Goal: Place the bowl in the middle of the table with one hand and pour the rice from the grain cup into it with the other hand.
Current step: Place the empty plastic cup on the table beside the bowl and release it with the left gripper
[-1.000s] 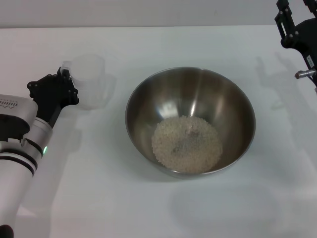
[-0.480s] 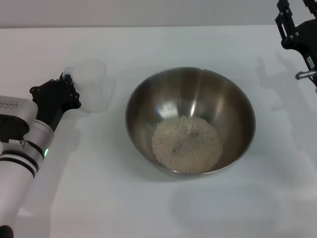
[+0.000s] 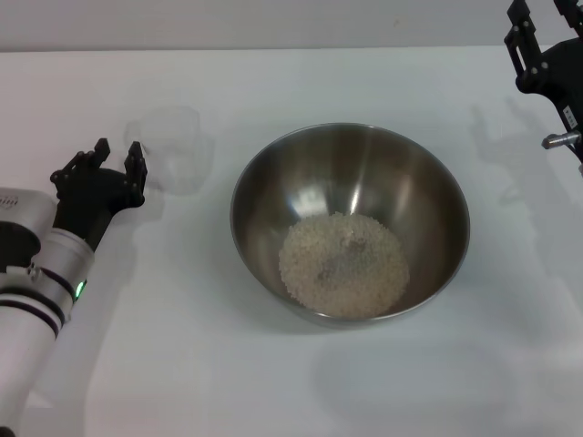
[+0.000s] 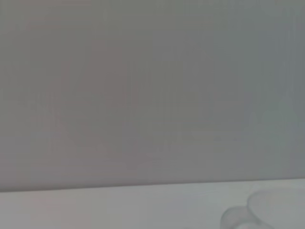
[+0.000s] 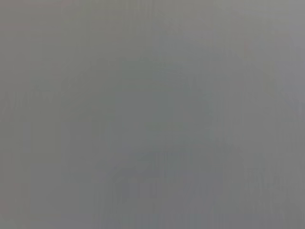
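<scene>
The steel bowl [image 3: 364, 164] sits in the middle of the white table [image 3: 273, 382], with a heap of rice [image 3: 343, 264] in its bottom. Left of the bowl the clear grain cup [image 3: 170, 148] stands upright on the table and looks empty. My left gripper [image 3: 117, 153] is open just left of the cup, apart from it and holding nothing. The left wrist view catches only the cup's edge [image 4: 269, 212]. At the far right edge my right gripper [image 3: 537, 23] hangs raised and open, well away from the bowl.
Only the bowl and the cup stand on the table. The right wrist view shows plain grey and nothing else.
My left gripper has opened and let go of the grain cup, and sunk slightly. The cup now stands free on the table. The bowl, rice and right arm have not moved.
</scene>
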Robot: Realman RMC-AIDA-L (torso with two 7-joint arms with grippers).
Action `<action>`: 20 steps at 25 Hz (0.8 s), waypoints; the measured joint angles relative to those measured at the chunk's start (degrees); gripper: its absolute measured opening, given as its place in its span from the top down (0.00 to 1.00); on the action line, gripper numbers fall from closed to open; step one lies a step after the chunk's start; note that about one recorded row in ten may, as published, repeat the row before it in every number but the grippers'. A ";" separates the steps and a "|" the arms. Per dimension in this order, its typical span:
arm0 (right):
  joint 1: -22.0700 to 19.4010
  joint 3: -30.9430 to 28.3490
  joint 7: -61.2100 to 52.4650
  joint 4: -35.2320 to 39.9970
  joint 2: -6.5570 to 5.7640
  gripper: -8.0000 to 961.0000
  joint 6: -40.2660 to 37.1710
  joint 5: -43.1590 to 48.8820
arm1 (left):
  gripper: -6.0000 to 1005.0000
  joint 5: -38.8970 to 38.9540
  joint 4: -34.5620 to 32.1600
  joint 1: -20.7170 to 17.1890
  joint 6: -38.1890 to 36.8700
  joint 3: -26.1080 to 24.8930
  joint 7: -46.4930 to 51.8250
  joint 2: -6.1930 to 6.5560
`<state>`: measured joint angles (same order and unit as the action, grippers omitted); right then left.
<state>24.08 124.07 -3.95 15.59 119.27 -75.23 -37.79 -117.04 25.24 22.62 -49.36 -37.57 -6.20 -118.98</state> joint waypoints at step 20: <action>-0.92 2.70 0.00 -0.04 0.32 0.47 0.33 0.00 | 0.43 -0.13 -1.87 -6.55 -23.52 7.23 8.30 -0.09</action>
<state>23.16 126.78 -3.94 15.56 119.58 -74.90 -37.79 -117.17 23.37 16.07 -72.88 -30.33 2.10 -119.07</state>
